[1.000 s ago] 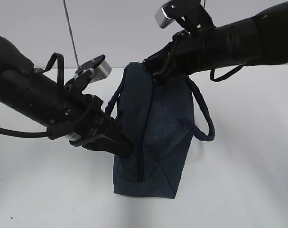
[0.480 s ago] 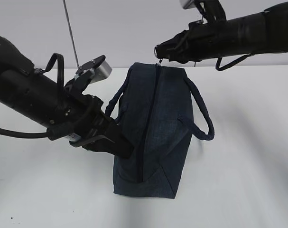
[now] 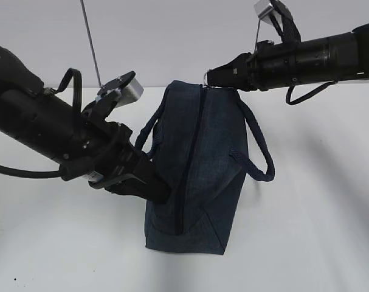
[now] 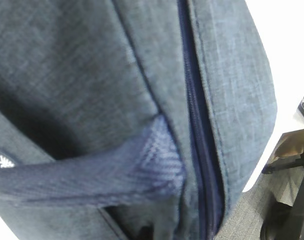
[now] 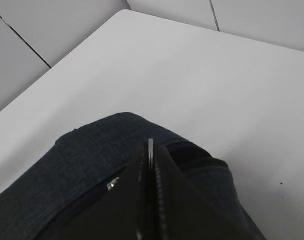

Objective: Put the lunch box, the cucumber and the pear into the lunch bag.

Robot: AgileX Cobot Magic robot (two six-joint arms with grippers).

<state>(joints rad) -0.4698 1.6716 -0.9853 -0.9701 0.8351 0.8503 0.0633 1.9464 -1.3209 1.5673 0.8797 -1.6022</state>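
The dark navy lunch bag (image 3: 202, 170) stands on end on the white table, its zipper (image 3: 187, 164) running up the face toward me and looking closed. My left gripper (image 3: 158, 190) is pressed into the bag's lower left edge and seems shut on the fabric. The left wrist view shows bag fabric (image 4: 91, 75), a handle (image 4: 91, 175) and the zipper (image 4: 197, 130). My right gripper (image 3: 213, 78) is shut on the metal ring pull (image 3: 206, 78) at the bag's top; the ring (image 5: 150, 145) shows edge-on between the jaws. The lunch box, cucumber and pear are out of view.
The white table (image 3: 318, 213) spreads around the bag. A thin metal rod (image 3: 91, 42) rises at the back left. One rope handle (image 3: 260, 152) hangs off the bag's right side. Past the table edge, floor and a chair base (image 4: 292, 200) show.
My right gripper has moved to the right at the bag's top end, holding the ring pull. The left arm and bag have stayed still.
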